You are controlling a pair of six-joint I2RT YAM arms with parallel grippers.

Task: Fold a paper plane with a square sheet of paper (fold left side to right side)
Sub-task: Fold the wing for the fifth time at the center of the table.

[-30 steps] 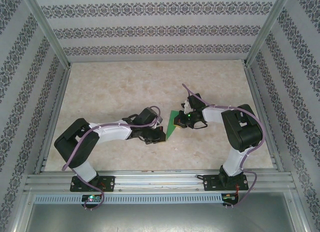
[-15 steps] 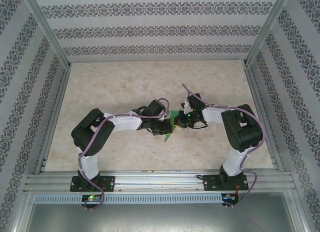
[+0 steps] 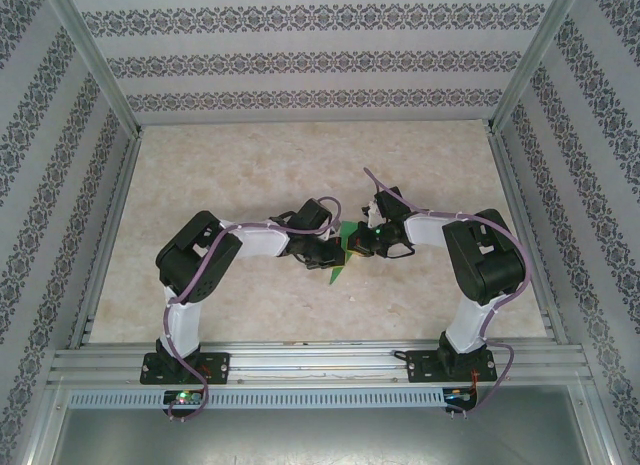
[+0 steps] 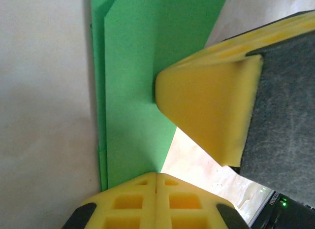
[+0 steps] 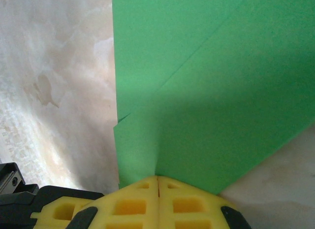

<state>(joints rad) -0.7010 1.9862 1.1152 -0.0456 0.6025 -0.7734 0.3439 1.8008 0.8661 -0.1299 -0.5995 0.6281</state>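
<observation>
The square sheet of paper (image 3: pixel 337 268), bright green and folded into overlapping layers, lies on the marble table between my two arms. My left gripper (image 3: pixel 327 253) is shut, its yellow tips (image 4: pixel 156 174) meeting the paper's (image 4: pixel 130 91) near edge. My right gripper (image 3: pixel 358 245) is also shut, and its tips (image 5: pixel 157 178) rest on the green sheet (image 5: pixel 211 106) where a fold line runs up to them. In the left wrist view the right gripper's yellow finger (image 4: pixel 206 101) touches the paper from the right. A thin layer of paper is most likely pinched between each pair of fingers.
The marble tabletop (image 3: pixel 250 175) is walled by patterned panels and metal posts (image 3: pixel 100 75) at left, right and back. A metal rail (image 3: pixel 320 360) with both arm bases runs along the near edge.
My left arm has swung right and forward, bringing its shut gripper against the paper's left side. The right arm and the paper have stayed where they were.
</observation>
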